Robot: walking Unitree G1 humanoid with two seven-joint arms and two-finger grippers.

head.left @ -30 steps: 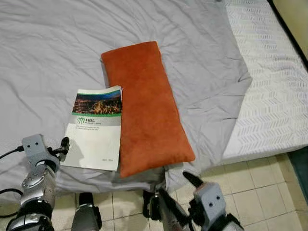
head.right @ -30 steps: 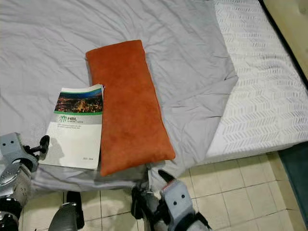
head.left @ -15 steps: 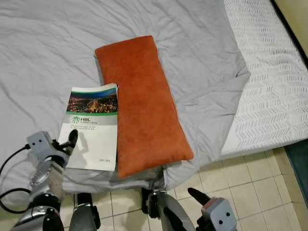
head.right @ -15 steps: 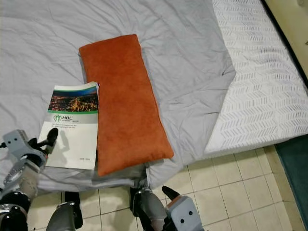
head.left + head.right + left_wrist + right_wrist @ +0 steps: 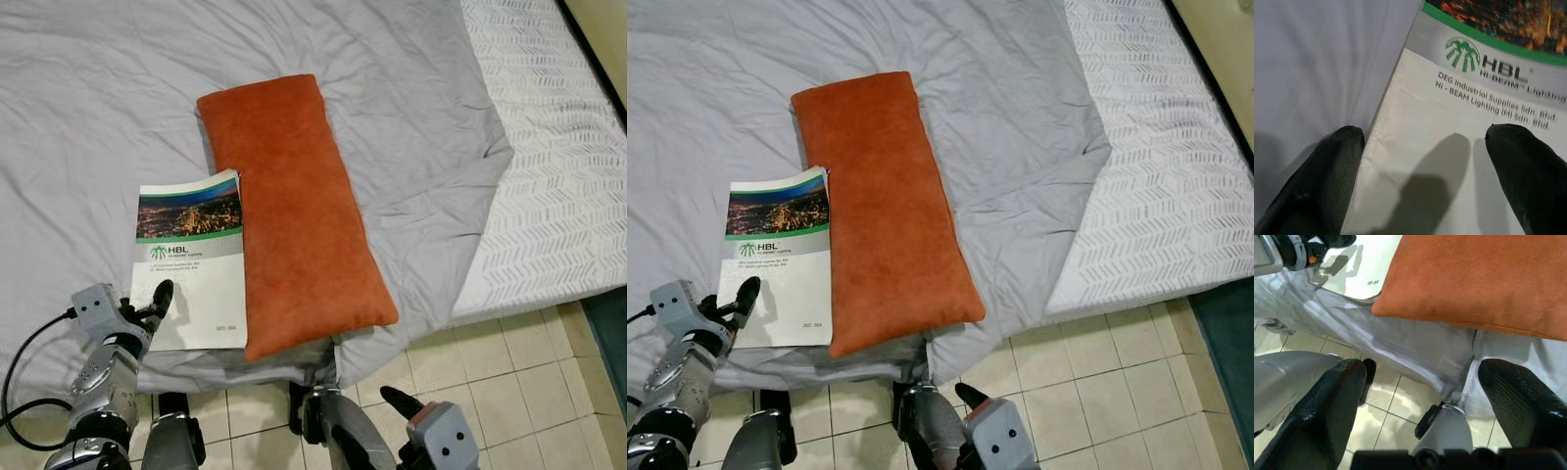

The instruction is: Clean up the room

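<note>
Bed [image 5: 98,88]: grey sheet, soft and wrinkled beneath my left gripper [image 5: 1422,147].
Cushion [image 5: 289,206]: orange, beyond the booklet's right edge, touching it.
Booklet [image 5: 193,259]: flat just ahead of my spread left fingers [image 5: 1322,176], which straddle its near corner.
Right gripper [image 5: 1435,396]: released, high over floor tiles.
Risk: closing may pinch sheet or crease the cover; thin booklet could slide toward the cushion.

The orange pillow [image 5: 294,211] looks like matt, velvety cloth with a soft nap. The booklet [image 5: 191,259] has a smooth, slightly glossy paper cover. The grey bedsheet [image 5: 88,117] is thin, wrinkled matt cloth; the white mattress [image 5: 558,186] has a textured woven herringbone pattern. The floor [image 5: 509,362] tiles are glossy cream ceramic. The left end effector [image 5: 1422,171] has matt black fingers.
</note>
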